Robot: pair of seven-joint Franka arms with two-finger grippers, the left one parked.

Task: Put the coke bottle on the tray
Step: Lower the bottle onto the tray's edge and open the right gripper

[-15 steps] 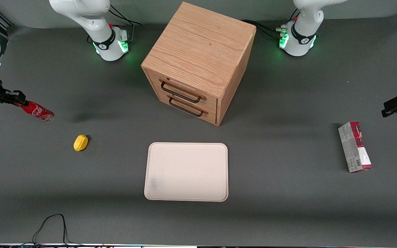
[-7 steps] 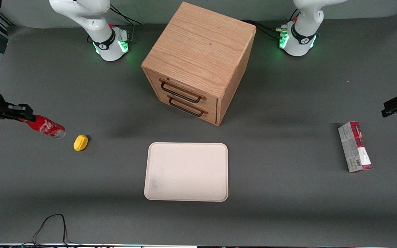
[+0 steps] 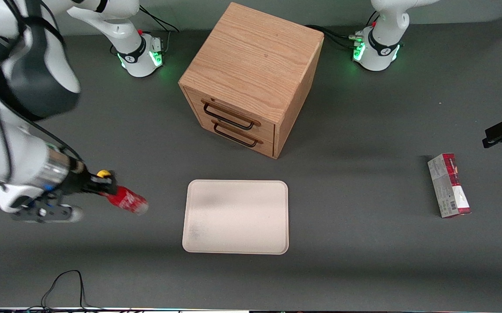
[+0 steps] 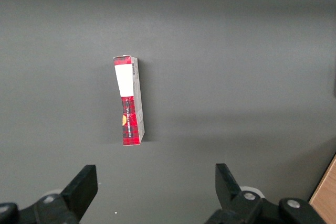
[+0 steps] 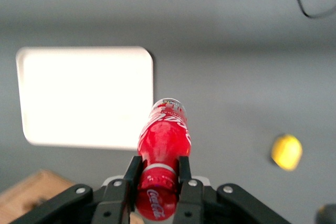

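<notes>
My right gripper [image 3: 103,188] is shut on the cap end of the coke bottle [image 3: 127,201], a small red bottle with a clear base. It holds the bottle lying nearly level above the table, base toward the tray [image 3: 235,217]. The tray is a pale cream rectangle with rounded corners, a short way from the bottle's base, toward the parked arm's end. In the right wrist view the bottle [image 5: 164,140] sticks out between the fingers [image 5: 131,174] of the gripper [image 5: 157,169], with the tray [image 5: 84,95] ahead of it.
A small yellow object [image 3: 103,174] lies on the table just by the gripper, also in the right wrist view [image 5: 286,152]. A wooden two-drawer cabinet [image 3: 251,78] stands farther from the camera than the tray. A red-and-grey carton [image 3: 449,184] lies toward the parked arm's end. A black cable [image 3: 61,282] lies near the front edge.
The right arm has swung in from the table's end toward the tray, carrying the bottle past the yellow object and nearer to the camera. The grip has not changed.
</notes>
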